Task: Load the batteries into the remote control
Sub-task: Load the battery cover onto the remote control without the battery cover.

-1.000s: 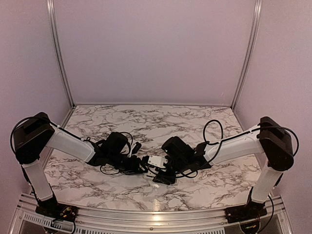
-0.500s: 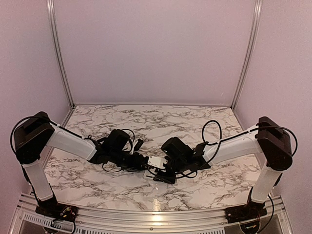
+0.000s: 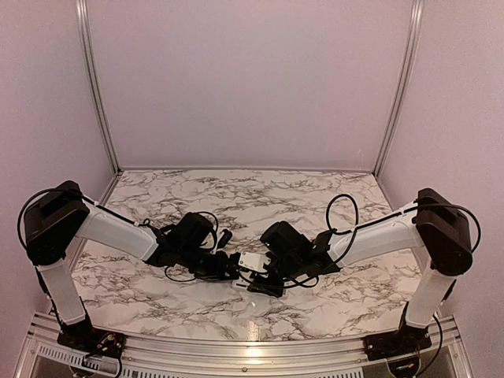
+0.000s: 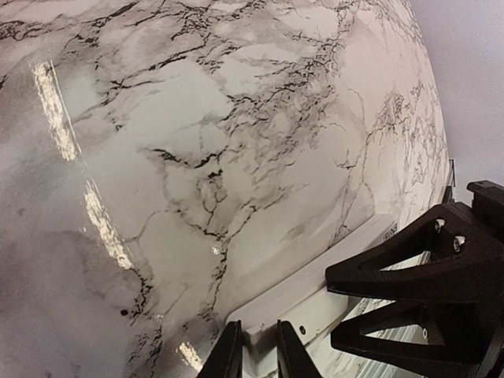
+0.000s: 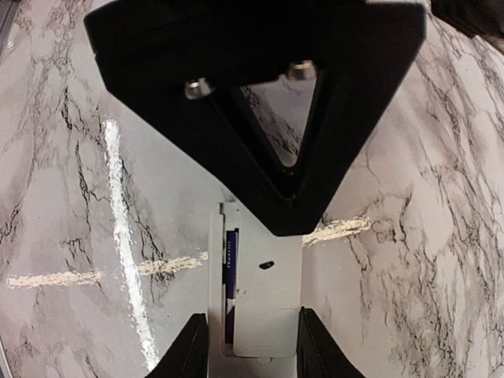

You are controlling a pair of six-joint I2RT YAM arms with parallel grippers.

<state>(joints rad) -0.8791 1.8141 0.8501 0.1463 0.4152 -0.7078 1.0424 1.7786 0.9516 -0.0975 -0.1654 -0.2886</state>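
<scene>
At the middle of the white marble-patterned tabletop (image 3: pixel 331 315), the slim white rectangular plastic remote control (image 5: pixel 268 299) is clamped across its width by the right gripper (image 5: pixel 252 348). A dark cylindrical battery (image 5: pixel 231 274) sits in its open bay. The left gripper (image 4: pixel 258 356), nearly closed, is over the remote's other end; I cannot tell if it grips

The top camera looks down from behind the near edge over the whole worktop (image 3: pixel 315 197). Both wrist cameras sit close, facing each other across the remote (image 5: pixel 264 291), which every view shares.
</scene>
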